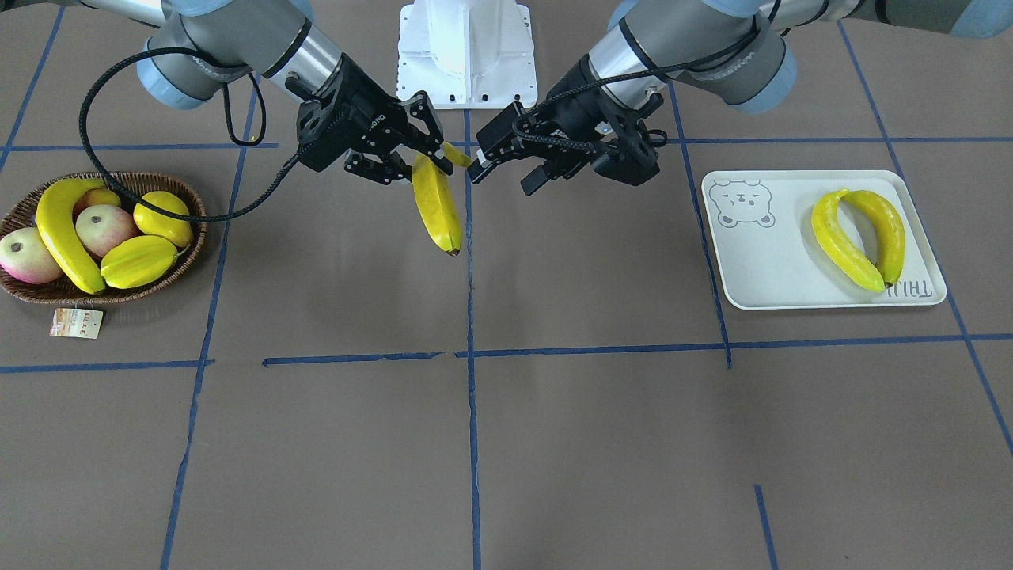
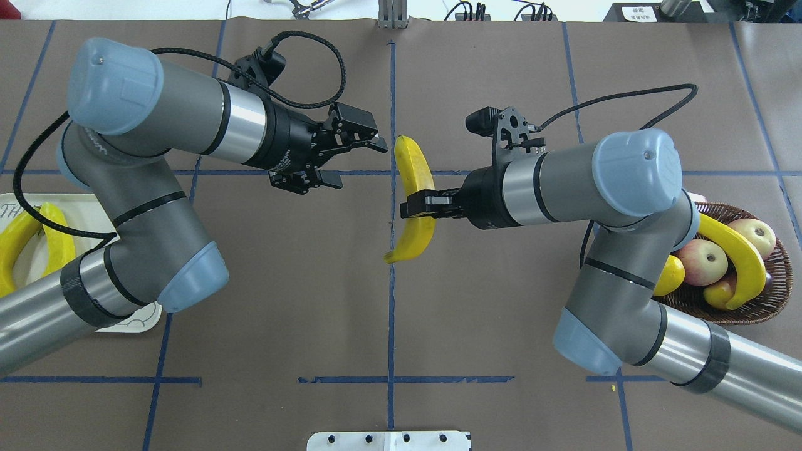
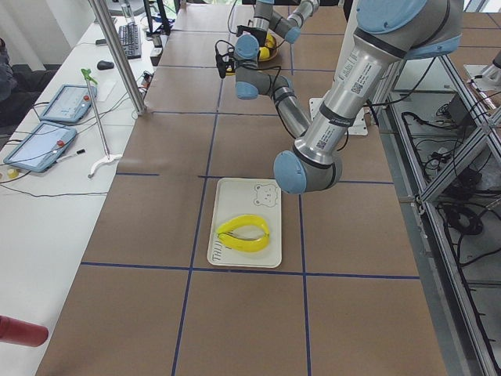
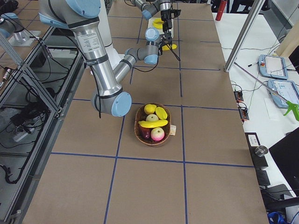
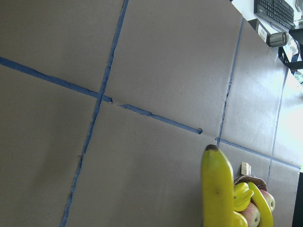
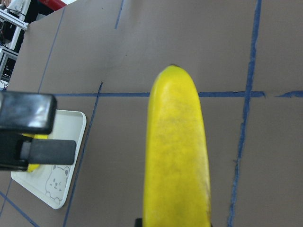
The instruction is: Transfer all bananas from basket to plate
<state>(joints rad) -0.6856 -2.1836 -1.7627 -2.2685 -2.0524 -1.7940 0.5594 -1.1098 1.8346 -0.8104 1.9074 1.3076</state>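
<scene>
Held banana (image 2: 415, 169) aloft over table (image 1: 554, 443) centre, right gripper (image 2: 418, 207) clenched round its middle; left gripper (image 2: 357, 163) spread wide, empty, just beside end away from robot; two bananas (image 1: 843, 245) lying together on plate (image 1: 760, 261); fourth banana (image 1: 62, 229) in basket (image 1: 79, 299) atop other fruit (image 1: 107, 228).

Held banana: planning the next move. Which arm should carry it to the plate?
Probably left: the left gripper is open beside the banana, and the plate lies on its side.
</scene>
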